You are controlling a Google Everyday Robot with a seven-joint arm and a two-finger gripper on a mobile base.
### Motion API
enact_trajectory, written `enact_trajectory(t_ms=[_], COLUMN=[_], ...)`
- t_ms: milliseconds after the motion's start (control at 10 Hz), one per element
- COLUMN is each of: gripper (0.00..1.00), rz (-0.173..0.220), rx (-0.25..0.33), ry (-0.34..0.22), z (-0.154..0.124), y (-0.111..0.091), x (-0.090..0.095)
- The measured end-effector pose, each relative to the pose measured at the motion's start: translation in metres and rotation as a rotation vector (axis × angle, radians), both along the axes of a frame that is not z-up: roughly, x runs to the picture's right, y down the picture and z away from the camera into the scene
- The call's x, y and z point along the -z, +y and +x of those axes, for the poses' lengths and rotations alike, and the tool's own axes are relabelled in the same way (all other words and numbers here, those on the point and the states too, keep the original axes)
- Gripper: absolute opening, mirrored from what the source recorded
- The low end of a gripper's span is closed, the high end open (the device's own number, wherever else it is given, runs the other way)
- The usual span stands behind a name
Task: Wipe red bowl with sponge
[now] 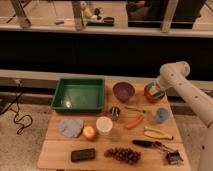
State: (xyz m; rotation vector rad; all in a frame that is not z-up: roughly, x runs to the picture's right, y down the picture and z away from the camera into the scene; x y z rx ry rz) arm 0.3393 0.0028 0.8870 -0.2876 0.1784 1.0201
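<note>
pincer [159, 86] reaches into the red bowl [148, 95] at the sponge [157, 91]; its opening cannot be told.

A green tray [57, 99], purple bowl [123, 91], white cup [104, 125] and grapes [122, 155] share the wooden table [54, 151].
</note>
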Motion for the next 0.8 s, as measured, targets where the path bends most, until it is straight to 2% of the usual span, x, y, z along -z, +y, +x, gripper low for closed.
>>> enact_trajectory(t_ms=[200, 500, 800], gripper=[0.0, 0.0, 0.0], rz=[-0.009, -0.02, -0.024], rx=[0.03, 0.067, 0.045], ry=[0.005, 0.026, 0.066], z=[0.002, 0.01, 0.018], y=[0.01, 0.018, 0.01], x=[0.011, 0.018, 0.011])
